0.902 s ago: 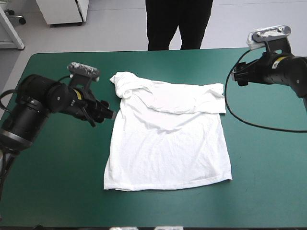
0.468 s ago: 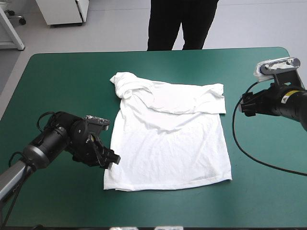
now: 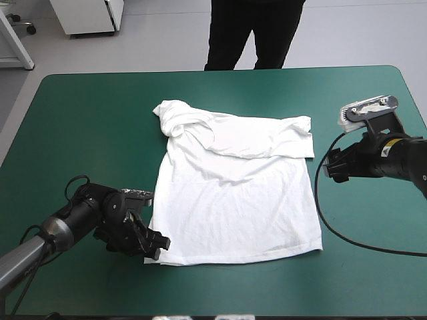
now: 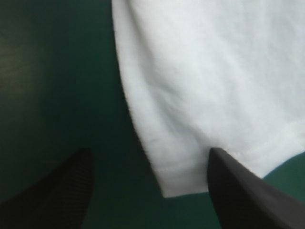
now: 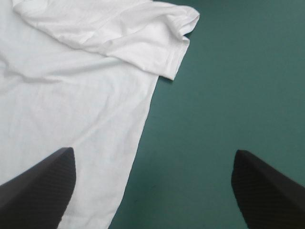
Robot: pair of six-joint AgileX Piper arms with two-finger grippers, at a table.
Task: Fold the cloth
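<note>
- Lying spread flat in the middle of the teal-green covered bench [image 3: 80, 133], the white short-sleeved T-shirt [image 3: 237, 193] has its far part rumpled and folded over.
- The left hand [image 3: 157, 243], with two black fin-shaped fingers, sits low at the T-shirt's near left corner, released, with the hem corner between its fingers.
- The right hand [image 3: 331, 167] hangs just right of the T-shirt, near the right sleeve, released, fingers wide apart.

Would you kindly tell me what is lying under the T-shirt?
The T-shirt lies spread on the teal-green cover, which shows all round it. No bump suggests anything beneath, but the covered patch itself cannot be seen.
</note>
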